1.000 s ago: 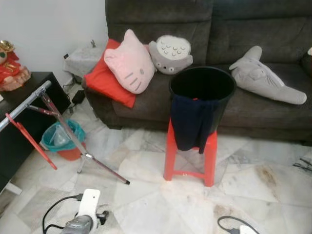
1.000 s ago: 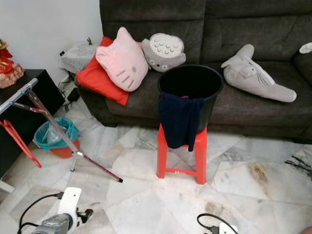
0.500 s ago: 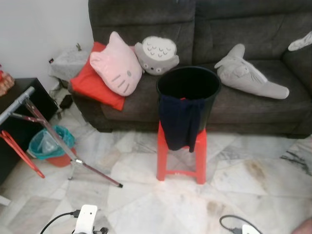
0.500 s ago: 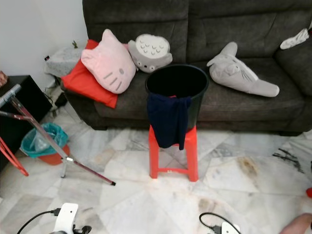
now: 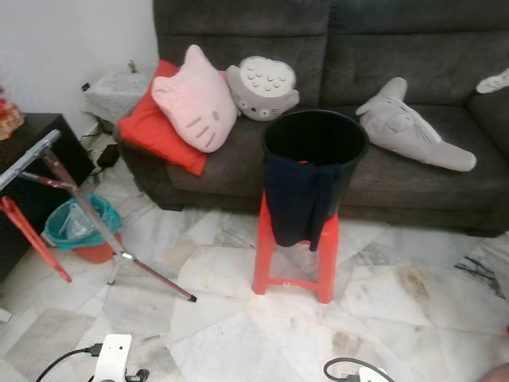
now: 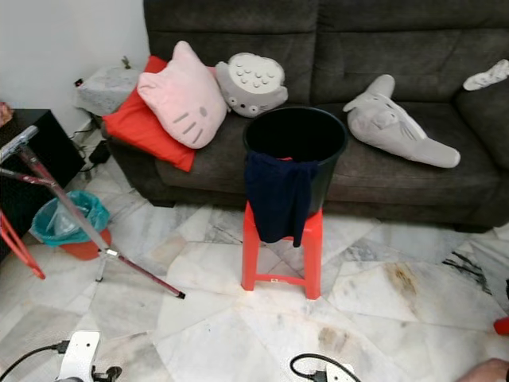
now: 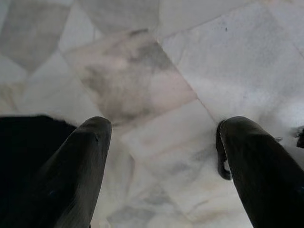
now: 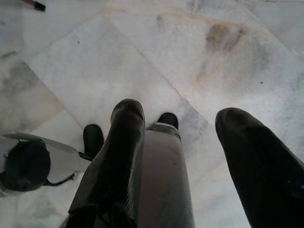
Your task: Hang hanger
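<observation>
both grippers (image 7: 161,166) (image 8: 190,156) empty, fingers apart

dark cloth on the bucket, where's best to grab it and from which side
Pinch the hanging lower part of the dark cloth, coming from the front, the robot's side. It drapes outward over the black bucket's near rim and hangs loose before the red stool.

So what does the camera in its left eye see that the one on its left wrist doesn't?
The left eye view takes in the room: a grey sofa with a pink cat cushion, a black bucket on a red stool with a dark cloth over its rim, and a red hanger by a metal rack. The left wrist view looks down past the left hand, its two black fingers spread open. Both show the marble floor.
</observation>
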Controlling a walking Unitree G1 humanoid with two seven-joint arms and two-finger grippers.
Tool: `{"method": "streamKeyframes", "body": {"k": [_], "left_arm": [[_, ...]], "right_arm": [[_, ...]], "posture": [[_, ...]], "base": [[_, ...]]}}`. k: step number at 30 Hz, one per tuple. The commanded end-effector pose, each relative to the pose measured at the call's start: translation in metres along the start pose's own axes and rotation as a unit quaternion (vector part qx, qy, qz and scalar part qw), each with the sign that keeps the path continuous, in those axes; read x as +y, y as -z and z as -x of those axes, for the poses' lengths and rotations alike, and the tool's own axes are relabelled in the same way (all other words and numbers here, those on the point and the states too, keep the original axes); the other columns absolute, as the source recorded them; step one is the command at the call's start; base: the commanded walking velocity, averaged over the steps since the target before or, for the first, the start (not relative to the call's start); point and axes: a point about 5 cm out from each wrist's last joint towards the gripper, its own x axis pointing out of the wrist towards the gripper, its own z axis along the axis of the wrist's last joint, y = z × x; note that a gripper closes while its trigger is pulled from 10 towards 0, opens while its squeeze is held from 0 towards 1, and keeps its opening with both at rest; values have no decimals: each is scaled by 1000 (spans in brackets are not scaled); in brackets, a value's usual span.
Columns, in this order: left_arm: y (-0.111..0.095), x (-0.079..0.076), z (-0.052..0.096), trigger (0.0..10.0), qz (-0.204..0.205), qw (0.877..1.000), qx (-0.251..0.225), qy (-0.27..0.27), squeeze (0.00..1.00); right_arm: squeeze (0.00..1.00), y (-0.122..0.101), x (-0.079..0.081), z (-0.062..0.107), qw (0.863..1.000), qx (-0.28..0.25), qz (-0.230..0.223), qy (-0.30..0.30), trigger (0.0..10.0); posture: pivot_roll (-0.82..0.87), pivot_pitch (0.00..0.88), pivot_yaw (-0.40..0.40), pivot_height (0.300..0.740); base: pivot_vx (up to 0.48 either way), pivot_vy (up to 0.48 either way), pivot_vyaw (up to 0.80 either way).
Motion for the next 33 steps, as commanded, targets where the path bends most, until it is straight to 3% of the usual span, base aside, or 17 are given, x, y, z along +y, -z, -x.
{"method": "streamKeyframes", "body": {"k": [1,5,11,16,23,33], "left_arm": [[2,2,0,10000,10,1000,3,-5,0],[-5,-1,-1,10000,20,1000,-7,-1,0],[-8,-16,-3,10000,-8,1000,-2,25,0],[-7,-35,-4,10000,5,999,-12,35,0],[-5,-40,-4,10000,29,999,-11,26,0],[-3,-37,-4,10000,30,999,1,20,0]], "right_arm": [[0,1,2,0,1000,6,-4,1,10000],[0,-7,-1,-2,1000,1,26,-4,10000],[0,-12,-16,0,999,-16,-4,28,10000],[0,-10,-38,4,998,-10,-34,60,10000],[0,-11,-43,5,999,6,15,48,10000],[0,-12,-41,5,998,-7,7,55,10000]], "posture": [[141,0,10,740],[115,0,17,740],[28,0,69,740],[29,0,-4,740],[59,0,-72,740],[34,0,-25,740]], "base": [[0,0,0],[0,0,0],[0,0,0],[0,0,0],[0,0,0],[0,0,0]]}}
